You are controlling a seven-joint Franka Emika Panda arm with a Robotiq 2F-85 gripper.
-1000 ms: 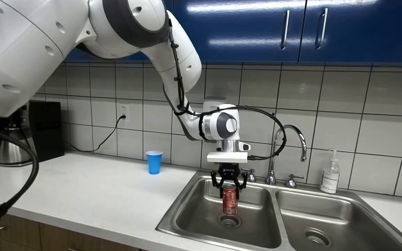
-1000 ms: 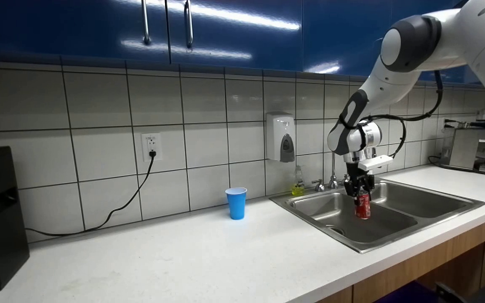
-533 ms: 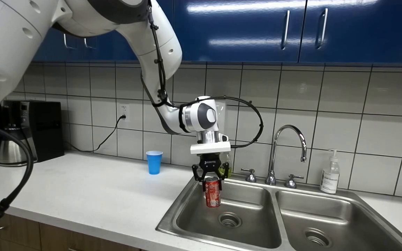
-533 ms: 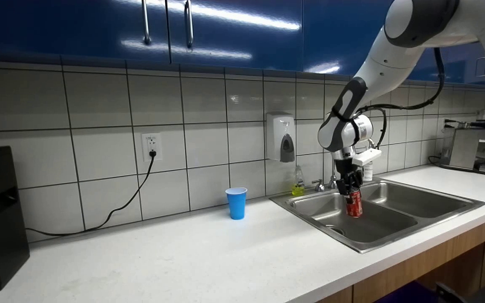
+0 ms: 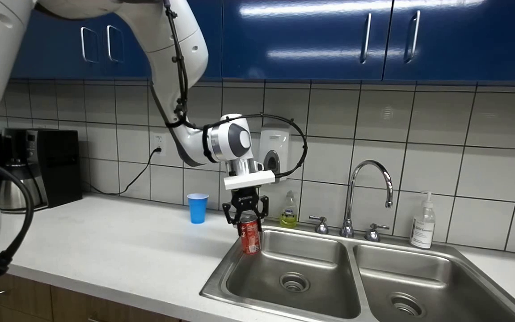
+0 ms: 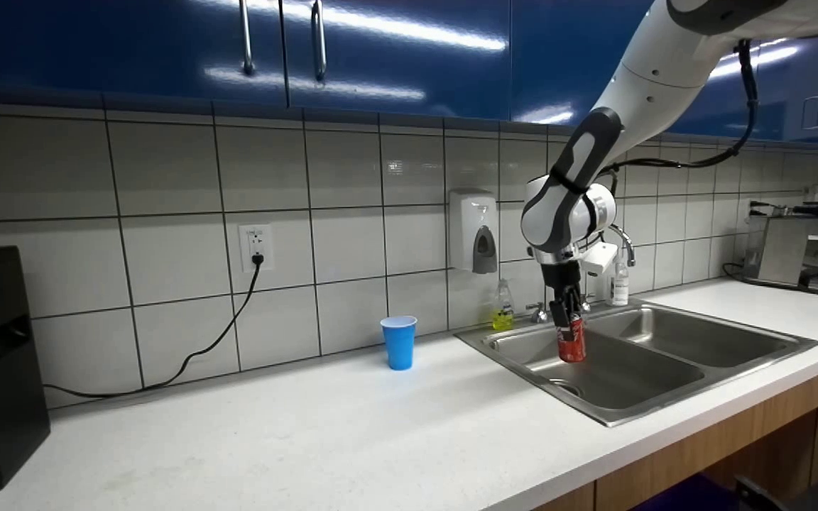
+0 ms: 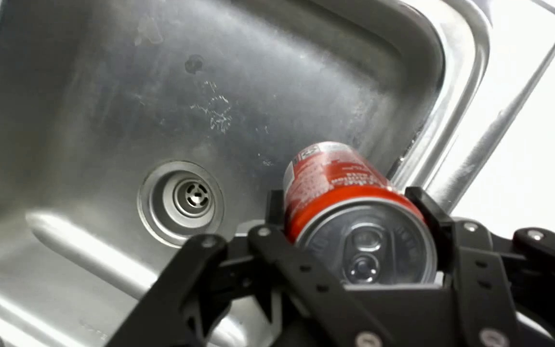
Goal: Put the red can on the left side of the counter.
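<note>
The red soda can (image 5: 251, 237) is picked up but not yet delivered. The Robotiq gripper (image 5: 249, 227) has its fingers (image 7: 431, 212) pressed to opposite sides of the can's upper part; the silvery top faces up and the body leans slightly. The can hangs over the left bowl of the stainless steel double sink (image 5: 357, 273), by that bowl's left edge, with the drain (image 7: 181, 202) apart from it. How high it hangs is hard to tell.

Grasp and lift look done, perhaps half the job. What remains: carry the can left past the sink's rim (image 5: 220, 275), lower it onto the white countertop (image 5: 119, 241), stand it straight, let go and back away.

The rim is the first thing to clear, and the can's base looks near it. Farther left, a blue plastic cup (image 5: 197, 208) stands upright near the far tiled wall (image 5: 490, 170); a path hugging that wall could knock it, so a nearer one seems safer. A black coffee maker (image 5: 58, 165) stands toward the left end. The yellow dish soap bottle (image 5: 289, 216), faucet (image 5: 350, 192) and pump bottle (image 5: 423, 226) line the sink's far side and seem out of the way.
</note>
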